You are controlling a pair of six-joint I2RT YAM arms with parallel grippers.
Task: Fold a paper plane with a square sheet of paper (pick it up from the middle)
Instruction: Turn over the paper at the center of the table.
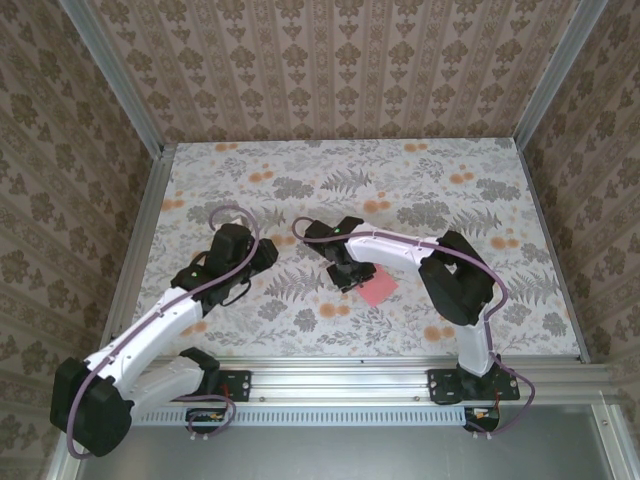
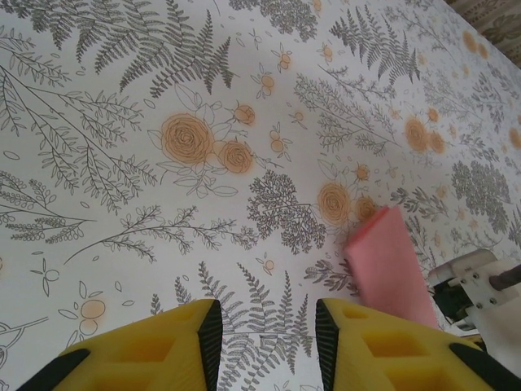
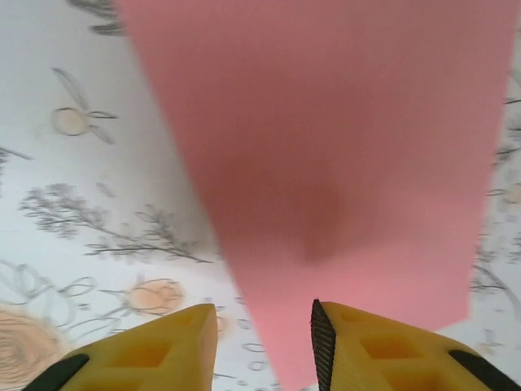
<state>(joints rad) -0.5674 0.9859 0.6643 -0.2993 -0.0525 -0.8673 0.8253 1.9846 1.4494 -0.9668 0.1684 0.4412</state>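
The paper plane [image 1: 378, 289] is a slim folded piece of salmon-pink paper on the flowered table, just right of centre. My right gripper [image 1: 347, 276] hovers at its left end, open. In the right wrist view the pink paper [image 3: 326, 163] tapers down into the gap of the right gripper [image 3: 264, 342], and neither pad presses on it. My left gripper [image 1: 264, 256] is to the left, apart from the paper. In its wrist view the left gripper [image 2: 267, 338] is open over bare tablecloth, with the folded paper [image 2: 391, 265] off to its right.
The table [image 1: 300, 180] carries a fern and orange flower print and is walled by patterned panels with metal posts. A metal rail [image 1: 400, 365] runs along the near edge. A white part of the right arm [image 2: 480, 281] sits beside the paper.
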